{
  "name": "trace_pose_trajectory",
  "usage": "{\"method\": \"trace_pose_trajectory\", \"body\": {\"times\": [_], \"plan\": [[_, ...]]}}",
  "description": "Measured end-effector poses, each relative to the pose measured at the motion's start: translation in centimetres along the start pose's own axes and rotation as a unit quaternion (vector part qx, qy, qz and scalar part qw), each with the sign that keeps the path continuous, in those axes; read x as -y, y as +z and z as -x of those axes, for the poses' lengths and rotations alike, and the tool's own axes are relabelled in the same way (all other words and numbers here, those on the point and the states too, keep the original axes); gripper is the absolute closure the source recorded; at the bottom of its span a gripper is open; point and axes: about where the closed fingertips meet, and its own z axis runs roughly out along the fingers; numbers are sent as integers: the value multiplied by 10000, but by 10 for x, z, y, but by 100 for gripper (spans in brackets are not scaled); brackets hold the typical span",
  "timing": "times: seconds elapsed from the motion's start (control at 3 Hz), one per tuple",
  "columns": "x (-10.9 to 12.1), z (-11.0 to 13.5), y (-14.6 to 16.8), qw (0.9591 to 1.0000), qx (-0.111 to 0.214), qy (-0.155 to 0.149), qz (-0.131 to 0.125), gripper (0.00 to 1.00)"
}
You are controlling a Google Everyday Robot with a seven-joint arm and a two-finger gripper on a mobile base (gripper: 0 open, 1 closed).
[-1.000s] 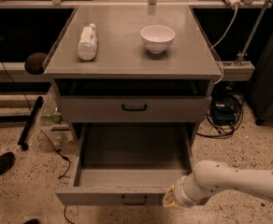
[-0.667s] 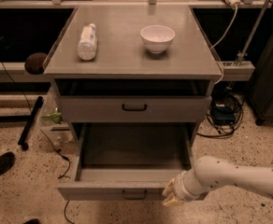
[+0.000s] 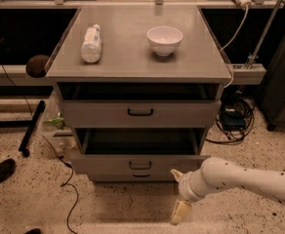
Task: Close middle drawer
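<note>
Sliding inward since a second ago, the middle drawer [image 3: 103, 164] is sitting almost shut at the 6 o'clock side of the cabinet [image 3: 132, 57]. The gripper [image 3: 178, 195], spread wide and empty, is hanging at the drawer's 4 o'clock, with probably one last nudge remaining.

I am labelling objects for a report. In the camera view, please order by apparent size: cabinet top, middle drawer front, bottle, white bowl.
Largest: cabinet top.
Next: middle drawer front.
Last: bottle and white bowl look about alike, so I do not rank them.
The tool, open, is below that front's right part.
</note>
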Motion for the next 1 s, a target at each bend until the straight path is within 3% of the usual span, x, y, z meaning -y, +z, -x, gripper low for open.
{"method": "trace_pose_trajectory", "body": {"times": [0.33,0.67,1.0], "plan": [[5,-1,3,9998,18,159,-99,0],[28,-7,15,9997,18,200,-146,0],[59,-22,30,9994,-42,309,-118,19]]}}
